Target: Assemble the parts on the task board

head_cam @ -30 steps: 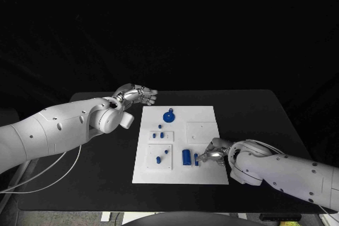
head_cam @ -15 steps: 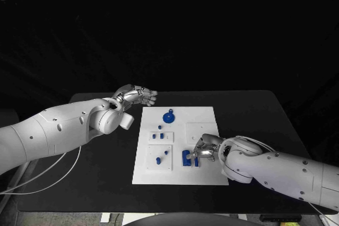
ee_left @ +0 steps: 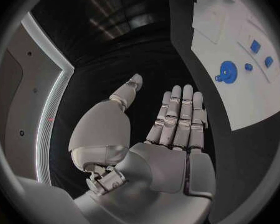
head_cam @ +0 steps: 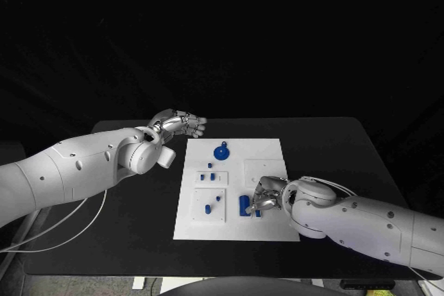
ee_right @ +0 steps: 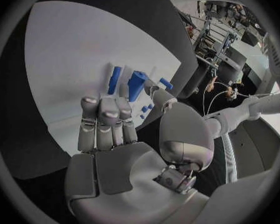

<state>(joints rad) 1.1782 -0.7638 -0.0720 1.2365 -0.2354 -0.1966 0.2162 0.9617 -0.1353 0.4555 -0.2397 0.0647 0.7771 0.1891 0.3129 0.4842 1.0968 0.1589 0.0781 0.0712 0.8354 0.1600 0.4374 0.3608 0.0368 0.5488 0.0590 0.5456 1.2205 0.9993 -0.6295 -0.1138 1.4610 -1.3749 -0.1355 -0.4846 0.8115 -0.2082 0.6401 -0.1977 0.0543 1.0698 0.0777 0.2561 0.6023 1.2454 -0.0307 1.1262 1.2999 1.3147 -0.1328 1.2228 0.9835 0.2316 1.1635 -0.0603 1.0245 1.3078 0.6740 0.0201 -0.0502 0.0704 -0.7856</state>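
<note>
The white task board [head_cam: 268, 228] lies mid-table with several blue parts on it: a round disc [head_cam: 222, 153] at the far end, small pegs [head_cam: 207, 177] in the middle, and a large blue block [head_cam: 244, 204] beside a slim bar [head_cam: 256, 212] near the front. My right hand [head_cam: 266, 194] hovers over the block's right side. In the right wrist view the thumb and a fingertip [ee_right: 123, 91] hover above the block [ee_right: 137, 84], which sits on the board [ee_right: 77, 50]. My left hand [head_cam: 178, 124] hovers off the board's far left corner, fingers [ee_left: 177, 114] straight, holding nothing.
Bare black table [head_cam: 138, 219] surrounds the board on all sides. The left wrist view shows the board [ee_left: 239, 99] with the disc [ee_left: 227, 70] and small blue pieces [ee_left: 255, 46] beyond my left hand.
My right hand has moved left across the board's front part, from the slim bar to over the large blue block's right side. The left arm has not moved.
</note>
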